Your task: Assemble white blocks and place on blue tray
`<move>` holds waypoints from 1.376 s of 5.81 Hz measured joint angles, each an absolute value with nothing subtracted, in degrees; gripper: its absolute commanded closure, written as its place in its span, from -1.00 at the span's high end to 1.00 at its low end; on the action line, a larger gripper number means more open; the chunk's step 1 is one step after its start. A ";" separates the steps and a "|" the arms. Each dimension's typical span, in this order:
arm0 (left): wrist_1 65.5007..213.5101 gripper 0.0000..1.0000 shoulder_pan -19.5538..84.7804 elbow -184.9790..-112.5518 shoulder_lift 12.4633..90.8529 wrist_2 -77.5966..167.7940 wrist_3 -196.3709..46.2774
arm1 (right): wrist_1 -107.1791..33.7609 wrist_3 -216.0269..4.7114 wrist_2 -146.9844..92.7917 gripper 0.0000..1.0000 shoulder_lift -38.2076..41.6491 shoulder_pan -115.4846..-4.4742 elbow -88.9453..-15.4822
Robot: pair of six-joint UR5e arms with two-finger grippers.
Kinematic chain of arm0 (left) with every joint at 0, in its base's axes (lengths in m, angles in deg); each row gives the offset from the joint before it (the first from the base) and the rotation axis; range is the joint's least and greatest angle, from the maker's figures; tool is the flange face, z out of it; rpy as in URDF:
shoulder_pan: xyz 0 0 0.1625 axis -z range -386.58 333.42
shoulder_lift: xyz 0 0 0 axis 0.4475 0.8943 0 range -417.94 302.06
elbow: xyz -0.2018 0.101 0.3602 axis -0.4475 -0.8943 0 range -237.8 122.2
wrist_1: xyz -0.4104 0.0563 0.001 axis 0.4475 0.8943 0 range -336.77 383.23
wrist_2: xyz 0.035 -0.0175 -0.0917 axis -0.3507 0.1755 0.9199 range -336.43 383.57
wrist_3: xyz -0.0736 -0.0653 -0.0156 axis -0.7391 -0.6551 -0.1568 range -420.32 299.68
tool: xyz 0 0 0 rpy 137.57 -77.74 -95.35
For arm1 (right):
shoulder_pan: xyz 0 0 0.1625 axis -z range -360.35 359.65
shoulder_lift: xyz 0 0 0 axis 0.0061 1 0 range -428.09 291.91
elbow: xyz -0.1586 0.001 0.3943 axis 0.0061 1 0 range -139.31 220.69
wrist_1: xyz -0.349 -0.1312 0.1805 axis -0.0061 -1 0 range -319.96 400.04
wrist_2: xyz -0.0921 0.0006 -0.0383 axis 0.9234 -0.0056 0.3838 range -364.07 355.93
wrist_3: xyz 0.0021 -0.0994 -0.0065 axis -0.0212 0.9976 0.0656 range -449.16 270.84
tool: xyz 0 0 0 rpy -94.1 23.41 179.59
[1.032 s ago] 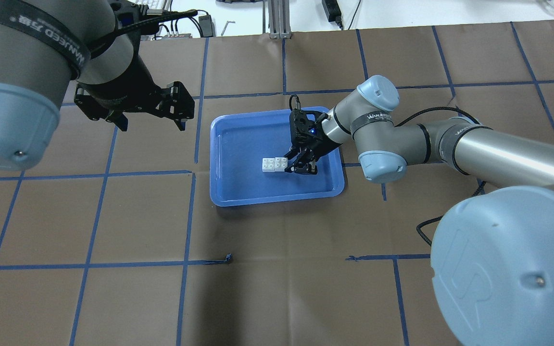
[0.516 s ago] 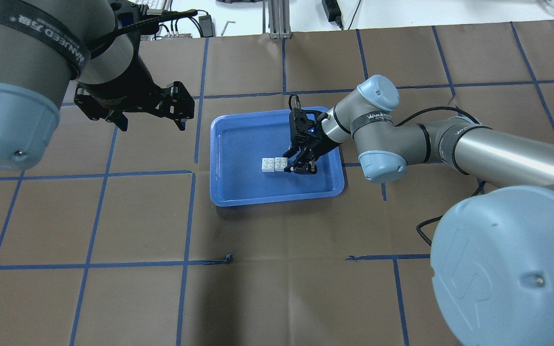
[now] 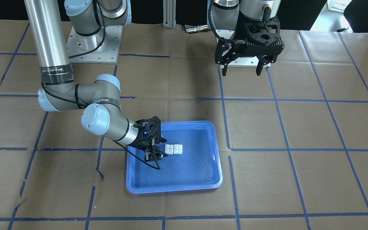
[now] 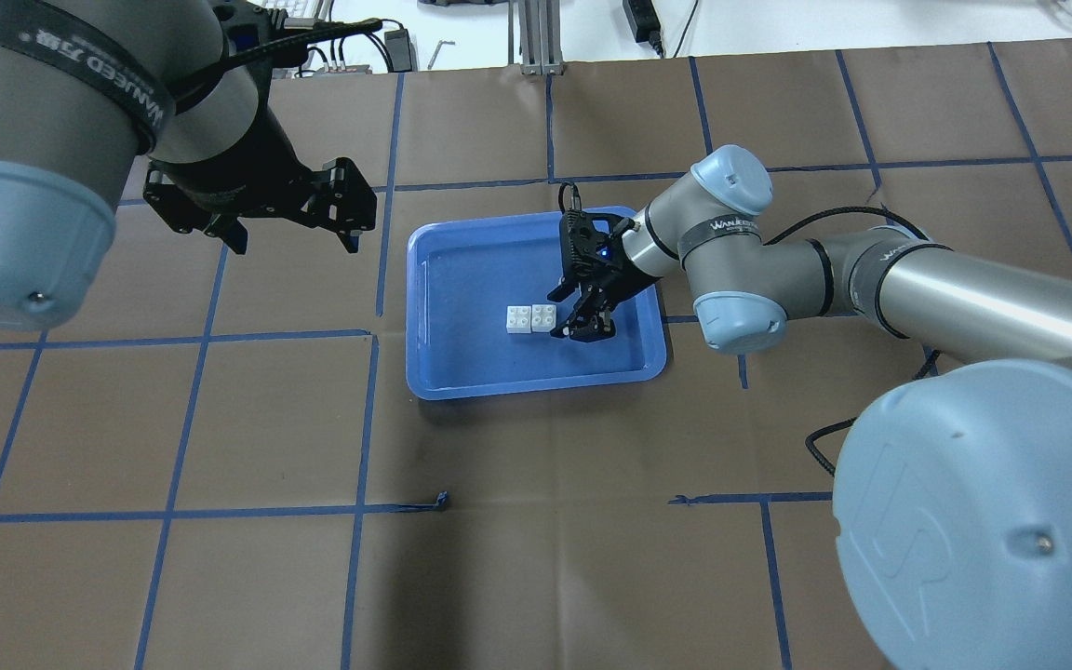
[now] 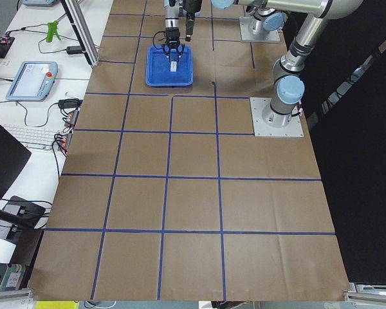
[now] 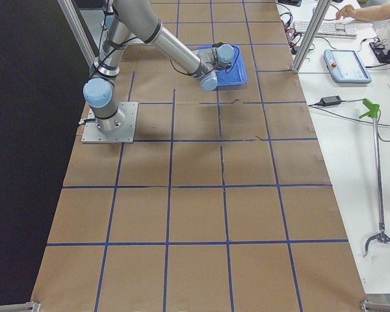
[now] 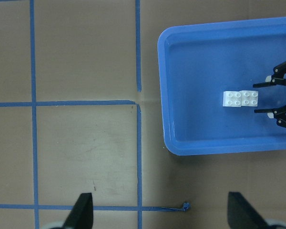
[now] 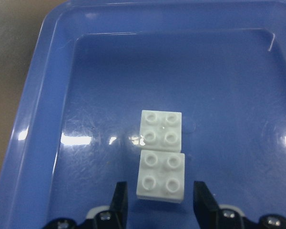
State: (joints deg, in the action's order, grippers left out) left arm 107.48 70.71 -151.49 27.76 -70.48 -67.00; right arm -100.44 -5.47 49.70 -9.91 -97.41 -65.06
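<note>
Two blocks (image 4: 529,318) lie touching, side by side, mid-tray (image 4: 434,377). Our right gripper (image 4: 564,316) is spread, straddling the nearer block's end without pinching it. Our left gripper (image 4: 294,247) hangs spread above the counter (image 4: 517,558). We judge placement done; next, back away without nudging them.

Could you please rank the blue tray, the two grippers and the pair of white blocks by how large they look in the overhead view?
1. blue tray
2. left gripper and right gripper: the left looks bigger, but it seems nearer the camera, so I leave them unranked
3. white blocks, smallest
</note>
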 measured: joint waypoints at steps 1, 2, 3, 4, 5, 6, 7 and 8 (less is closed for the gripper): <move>107.45 0.99 70.71 -151.49 27.76 -70.45 -67.00 | -100.13 -7.48 50.11 0.99 -9.05 -97.02 -64.79; 107.43 0.99 70.71 -151.49 27.76 -70.43 -67.00 | -98.68 -10.32 50.93 0.99 -6.96 -96.07 -64.55; 107.43 0.99 70.71 -151.49 27.76 -70.46 -67.00 | -95.08 -14.29 53.08 0.99 -3.68 -94.55 -64.18; 107.43 0.99 70.71 -151.49 27.76 -70.47 -67.00 | -89.67 -18.79 56.65 1.00 -0.02 -92.77 -63.43; 107.43 0.99 70.71 -151.49 27.76 -70.47 -67.00 | -84.55 -24.12 60.89 0.99 3.34 -91.22 -62.22; 107.43 0.99 70.71 -151.49 27.76 -70.45 -67.00 | -80.78 -31.35 66.11 1.00 6.15 -90.28 -60.48; 107.43 0.99 70.71 -151.49 27.76 -70.41 -67.00 | -76.60 -39.35 70.74 1.00 8.52 -89.91 -58.39; 107.43 0.99 70.71 -151.49 27.77 -70.42 -67.00 | -71.92 -48.16 74.66 1.00 10.52 -89.78 -56.12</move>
State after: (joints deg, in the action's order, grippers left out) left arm 107.43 70.71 -151.49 27.77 -70.42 -67.00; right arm -71.92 -48.16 74.66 10.52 -89.78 -56.12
